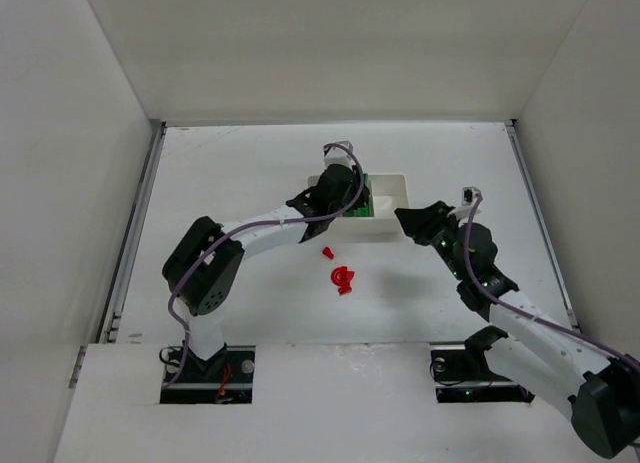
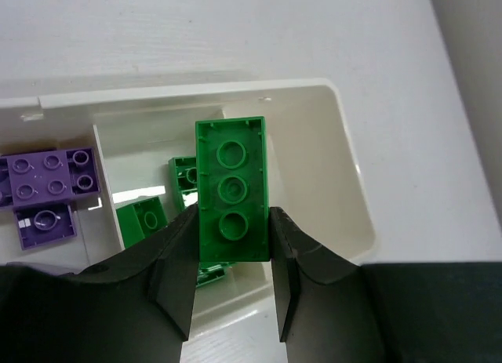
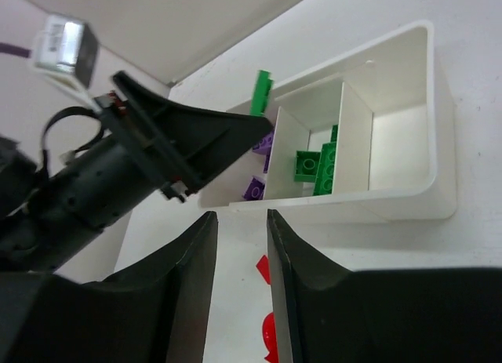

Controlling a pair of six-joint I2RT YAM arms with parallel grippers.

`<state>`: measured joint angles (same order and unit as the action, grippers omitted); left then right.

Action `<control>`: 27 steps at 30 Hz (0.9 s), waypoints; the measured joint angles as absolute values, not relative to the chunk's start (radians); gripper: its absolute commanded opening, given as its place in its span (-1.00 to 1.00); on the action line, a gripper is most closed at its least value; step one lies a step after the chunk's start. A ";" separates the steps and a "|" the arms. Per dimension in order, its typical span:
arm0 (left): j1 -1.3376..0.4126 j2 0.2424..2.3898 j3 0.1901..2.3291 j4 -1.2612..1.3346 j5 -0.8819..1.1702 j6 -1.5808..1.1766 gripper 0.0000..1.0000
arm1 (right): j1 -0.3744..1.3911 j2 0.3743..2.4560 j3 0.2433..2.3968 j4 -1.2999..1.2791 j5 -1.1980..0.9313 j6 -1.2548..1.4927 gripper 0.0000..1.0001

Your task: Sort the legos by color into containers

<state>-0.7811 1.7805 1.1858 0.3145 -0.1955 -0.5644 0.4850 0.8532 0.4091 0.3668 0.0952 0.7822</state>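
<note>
My left gripper (image 2: 231, 226) is shut on a long green lego (image 2: 230, 189) and holds it above the white tray (image 2: 349, 143), over its middle part. Purple legos (image 2: 49, 183) lie in the left compartment. Green legos (image 2: 143, 219) lie in the middle one. The right compartment (image 3: 400, 143) shows bare. In the top view the left gripper (image 1: 352, 195) is over the tray (image 1: 400, 181). Two red legos (image 1: 327, 252) (image 1: 342, 280) lie on the table in front of it. My right gripper (image 3: 239, 222) is open and empty, well above the table at the tray's front right (image 1: 415, 223).
White walls enclose the table on three sides. The left arm (image 1: 250, 235) reaches across the table's middle left. In the right wrist view the left gripper (image 3: 188, 136) is close to the right gripper's fingers, and red legos (image 3: 264, 269) show beneath them.
</note>
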 measured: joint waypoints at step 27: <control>-0.790 1.542 1.079 0.186 -0.304 -0.525 -0.17 | 0.662 0.975 0.463 0.304 0.143 0.639 -0.34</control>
